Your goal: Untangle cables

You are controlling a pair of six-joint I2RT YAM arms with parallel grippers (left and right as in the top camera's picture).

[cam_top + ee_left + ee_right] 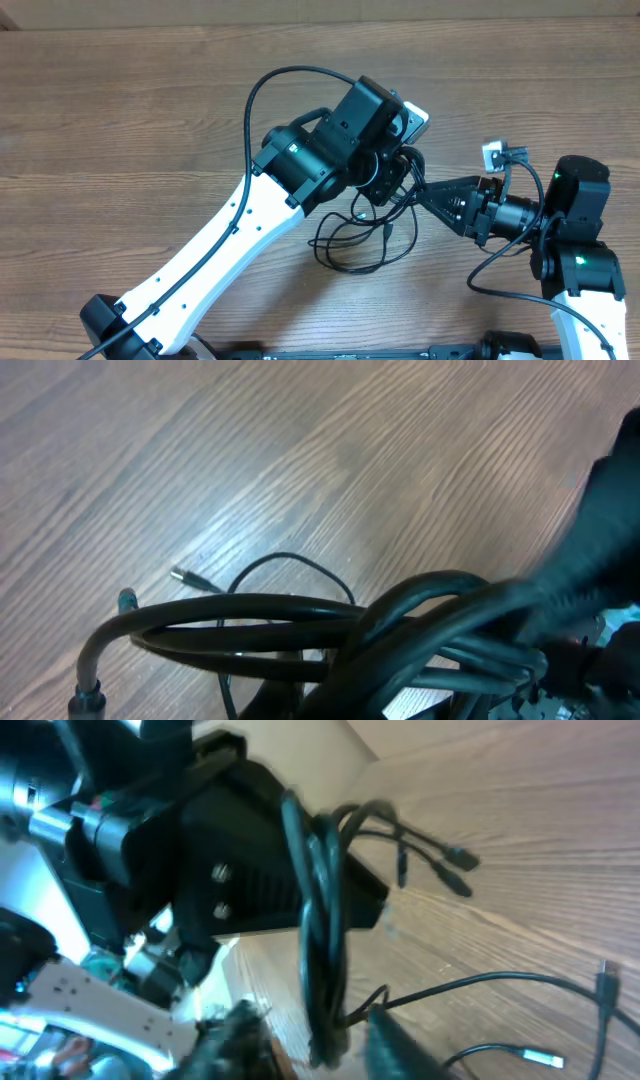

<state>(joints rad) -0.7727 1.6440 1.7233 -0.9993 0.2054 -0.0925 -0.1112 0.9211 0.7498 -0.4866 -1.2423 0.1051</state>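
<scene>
Black cables (360, 245): hang in loops onto the wooden table (120, 100), right of centre; left gripper (392, 178): pressed together, with the bundle looped around it above them; right gripper (320, 1040): sits just right, straddles the same bundle, one finger each side; cannot tell whether clamped or only touching.

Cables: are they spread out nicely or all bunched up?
Bunched up. The cables loop over each other in one clump, and the left wrist view shows several strands pressed together and crossing.
</scene>
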